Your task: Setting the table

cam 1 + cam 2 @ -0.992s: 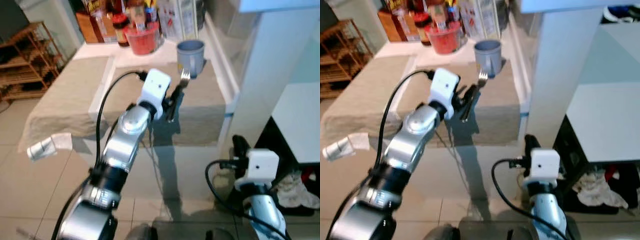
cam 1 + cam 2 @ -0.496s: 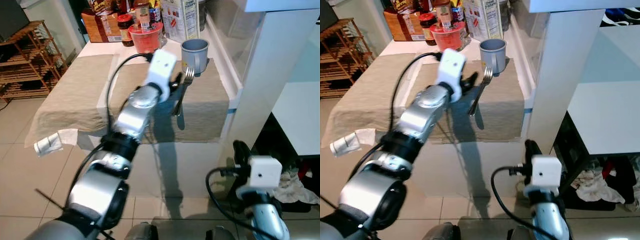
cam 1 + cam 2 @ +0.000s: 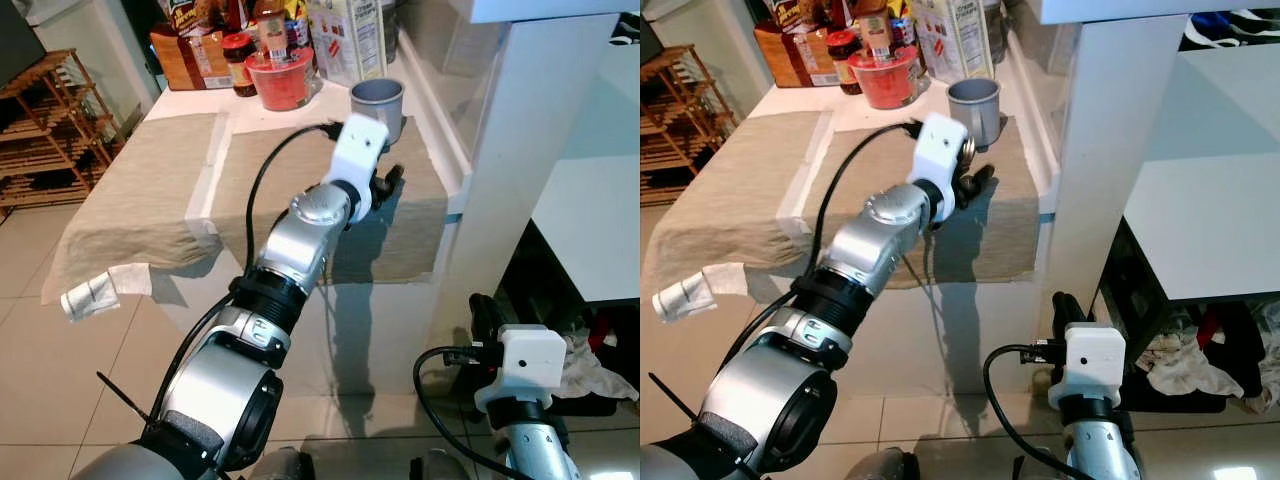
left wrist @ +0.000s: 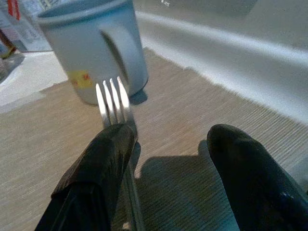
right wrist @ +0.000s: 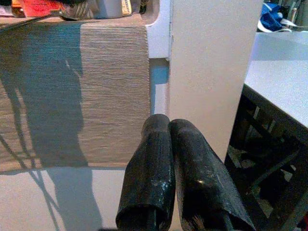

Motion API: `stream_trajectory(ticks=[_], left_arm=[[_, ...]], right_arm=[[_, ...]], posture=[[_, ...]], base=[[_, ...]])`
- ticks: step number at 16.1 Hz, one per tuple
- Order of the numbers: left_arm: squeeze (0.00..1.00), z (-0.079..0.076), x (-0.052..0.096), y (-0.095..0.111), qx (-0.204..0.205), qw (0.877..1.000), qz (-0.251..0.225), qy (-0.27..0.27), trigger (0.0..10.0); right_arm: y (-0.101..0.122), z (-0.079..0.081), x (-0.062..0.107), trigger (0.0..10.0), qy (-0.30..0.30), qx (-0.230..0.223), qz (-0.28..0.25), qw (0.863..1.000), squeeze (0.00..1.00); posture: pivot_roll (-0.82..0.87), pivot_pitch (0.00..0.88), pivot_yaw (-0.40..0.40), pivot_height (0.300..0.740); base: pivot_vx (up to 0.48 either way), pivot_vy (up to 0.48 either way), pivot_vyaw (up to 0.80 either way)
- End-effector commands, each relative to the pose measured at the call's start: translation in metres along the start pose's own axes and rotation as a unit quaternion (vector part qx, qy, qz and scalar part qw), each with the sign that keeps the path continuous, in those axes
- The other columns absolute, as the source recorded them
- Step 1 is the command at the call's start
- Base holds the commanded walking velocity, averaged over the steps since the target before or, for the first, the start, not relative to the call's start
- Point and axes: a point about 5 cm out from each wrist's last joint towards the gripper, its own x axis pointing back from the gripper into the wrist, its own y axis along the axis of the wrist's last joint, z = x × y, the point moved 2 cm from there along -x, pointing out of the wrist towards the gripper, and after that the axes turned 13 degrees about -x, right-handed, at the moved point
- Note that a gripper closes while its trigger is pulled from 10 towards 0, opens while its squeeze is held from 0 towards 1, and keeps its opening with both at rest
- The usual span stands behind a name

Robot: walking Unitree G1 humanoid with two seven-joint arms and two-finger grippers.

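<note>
Silver metal fork (image 4: 114, 103) sits low over the beige woven placemat (image 4: 192, 125), its tines pointing at the grey-blue ceramic mug (image 4: 91, 45), which stands just beyond them on the same mat. From my left wrist view the tines stop just short of the mug's base, near the handle side. The fork's neck runs back under one black finger (image 4: 96, 173) of my left gripper (image 4: 168, 159), and the handle shows beside that finger lower down. The fingers are spread well apart: the other one (image 4: 250, 178) stands clear of the fork with bare mat and shadow between them. I cannot tell whether the near finger presses on the fork or only covers it.

From the head view, my left arm reaches forward over the right-hand placemat on the white table (image 3: 190, 100), with the gripper (image 3: 385, 185) near the mat's far right part, just in front of the mug (image 3: 377, 100). A second beige placemat (image 3: 140, 180) lies to the left of it. Behind the mug stand a red plastic tub (image 3: 282, 85), a milk carton (image 3: 345, 40) and some jars and bottles (image 3: 240, 75).

My right gripper (image 5: 180, 183) hangs low beside the table, its two black fingers pressed together with nothing between them. Ahead of it are the table's edge with the mat's hanging end, and a white pillar (image 5: 211, 62).
</note>
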Motion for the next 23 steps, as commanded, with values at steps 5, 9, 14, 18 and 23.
stream_trajectory(ticks=[5, 9, 14, 18, 23], left_arm=[[0.00, 0.015, -0.004, 0.008, -0.035, 0.999, -0.002, 0.031, 10.0], [0.00, 0.018, -0.009, -0.010, 0.054, 0.996, 0.062, 0.028, 10.0], [0.00, 0.016, -0.010, -0.020, 0.052, 0.994, 0.086, 0.035, 10.0], [0.00, 0.011, -0.004, -0.048, 0.059, 0.986, 0.157, 0.011, 0.0], [0.00, 0.017, 0.006, -0.079, 0.051, 0.976, 0.214, 0.009, 0.0]], right_arm=[[0.003, 0.002, 0.009, 10.0, -0.006, -0.001, 0.004, 1.000, 0.00], [0.005, 0.001, 0.016, 10.0, -0.009, 0.000, 0.012, 1.000, 0.00], [0.007, -0.001, 0.025, 10.0, -0.013, 0.003, 0.024, 1.000, 0.00], [0.007, -0.001, 0.028, 10.0, -0.014, 0.002, 0.033, 0.999, 0.00], [0.008, 0.000, 0.027, 10.0, -0.016, 0.000, 0.031, 0.999, 0.00]], posture=[[-0.20, 0.035, 0.164, 0.694], [-0.21, 0.066, 0.161, 0.694], [-0.23, 0.097, 0.147, 0.694], [-0.23, 0.106, 0.146, 0.694], [-0.23, 0.109, 0.158, 0.694]], base=[[0.000, 0.000, 0.00], [0.000, 0.000, 0.00], [0.000, 0.000, 0.00], [0.000, 0.000, 0.00], [0.000, 0.000, 0.00]])
